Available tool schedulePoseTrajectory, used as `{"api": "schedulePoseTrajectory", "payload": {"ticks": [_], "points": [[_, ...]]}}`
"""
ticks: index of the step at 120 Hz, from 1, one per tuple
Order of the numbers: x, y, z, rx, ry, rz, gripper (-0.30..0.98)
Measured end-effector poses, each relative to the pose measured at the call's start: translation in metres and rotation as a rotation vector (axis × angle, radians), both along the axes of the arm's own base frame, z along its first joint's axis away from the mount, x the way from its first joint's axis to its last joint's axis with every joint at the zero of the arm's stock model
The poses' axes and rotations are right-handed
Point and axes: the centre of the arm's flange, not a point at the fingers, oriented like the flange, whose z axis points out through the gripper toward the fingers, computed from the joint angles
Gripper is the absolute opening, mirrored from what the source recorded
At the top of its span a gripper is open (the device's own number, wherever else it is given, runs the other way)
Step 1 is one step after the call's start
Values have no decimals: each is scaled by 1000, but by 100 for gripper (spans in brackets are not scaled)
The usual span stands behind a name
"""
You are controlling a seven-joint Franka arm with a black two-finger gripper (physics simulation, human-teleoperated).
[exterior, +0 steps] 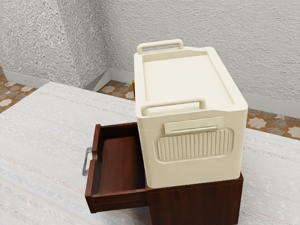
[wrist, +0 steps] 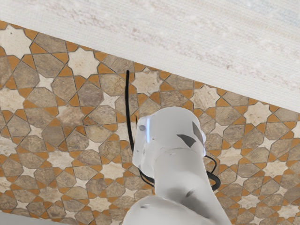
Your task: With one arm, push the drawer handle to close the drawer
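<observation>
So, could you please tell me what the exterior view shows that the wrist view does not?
Exterior view: the open drawer with its metal handle, the dark wooden cabinet, the cream box on top, a yellow sliver behind that box, and the rough wall.

Wrist view: the white robot arm, its blue light and a black cable.

Both: the pale tabletop and the patterned tile floor.

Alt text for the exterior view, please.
A dark reddish-brown drawer stands open toward the exterior view's left, its gray handle outermost. A cream box with two top handles sits on the drawer's cabinet, on a pale table.
</observation>
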Motion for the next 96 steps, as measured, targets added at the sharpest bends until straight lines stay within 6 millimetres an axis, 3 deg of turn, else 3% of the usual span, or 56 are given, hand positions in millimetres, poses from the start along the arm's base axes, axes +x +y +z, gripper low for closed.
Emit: {"api": "schedulePoseTrajectory", "payload": {"ticks": [7, 18, 22, 26, 31, 36, 45, 57, 71, 96], "points": [[15, 13, -9, 44, -101, -22, 69], [30, 26, -6, 98, -236, -55, 69], [34, 24, 18, 134, -312, -77, 69], [36, 11, 63, 187, -423, -117, 69], [38, -19, 110, 230, -540, -192, 69], [47, -54, 129, 245, -596, -279, 69], [88, -120, 112, 239, -578, -434, 63], [111, -164, 98, 217, -569, -555, 38], [113, -176, 76, 168, -539, -638, 16], [78, -179, 11, 76, -455, -768, 1]]}}
